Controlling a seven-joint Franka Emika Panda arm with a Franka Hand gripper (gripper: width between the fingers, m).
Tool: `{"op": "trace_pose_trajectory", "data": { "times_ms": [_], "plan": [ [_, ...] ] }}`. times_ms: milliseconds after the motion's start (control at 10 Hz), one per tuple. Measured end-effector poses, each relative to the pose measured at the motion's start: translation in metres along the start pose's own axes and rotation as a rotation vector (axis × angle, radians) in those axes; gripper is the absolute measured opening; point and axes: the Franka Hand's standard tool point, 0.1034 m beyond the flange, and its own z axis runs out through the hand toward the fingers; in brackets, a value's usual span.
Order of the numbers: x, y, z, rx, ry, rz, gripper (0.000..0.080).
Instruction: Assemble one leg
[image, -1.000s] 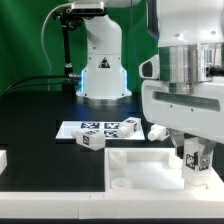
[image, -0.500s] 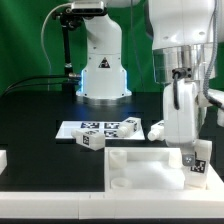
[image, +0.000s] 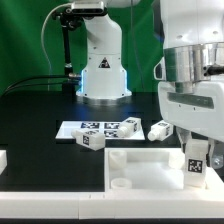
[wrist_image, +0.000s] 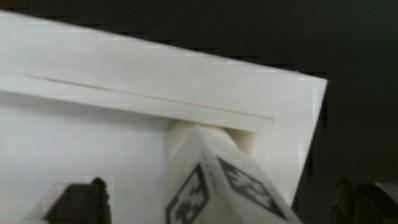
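My gripper (image: 197, 152) is opening around a leg (image: 197, 161), a stubby white block with black-and-white tags. The leg stands upright in the corner of the large white tray (image: 140, 160) on the exterior view's right. In the wrist view the tagged leg (wrist_image: 228, 188) reaches down to the tray's corner (wrist_image: 267, 100), between my two dark fingers (wrist_image: 82, 203). The leg's lower end is in view. Three more legs lie on the table: one (image: 92, 140) in front of the marker board, one (image: 130, 126) on its right end, and one (image: 160, 129) to its right.
The marker board (image: 88, 127) lies on the black table behind the tray. The robot base (image: 103, 70) stands at the back. A white part (image: 3, 158) shows at the left edge. The tray has a round socket (image: 120, 184) at its near left corner.
The hand has turned about its vertical axis, narrow side on half a second ago and broad again now. The leg stayed at the tray's right corner and now shows one tag face on.
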Motion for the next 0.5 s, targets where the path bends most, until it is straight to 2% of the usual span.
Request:
{"op": "trace_pose_trajectory", "data": {
  "times_ms": [200, 400, 500],
  "plan": [
    [0.0008, 0.0003, 0.0003, -0.002, 0.003, -0.139, 0.0646],
    [0.0045, -0.002, 0.0008, -0.021, 0.018, -0.527, 0.0649],
    [0.0048, -0.0026, 0.0013, -0.023, 0.02, -0.615, 0.0649]
  ]
}}
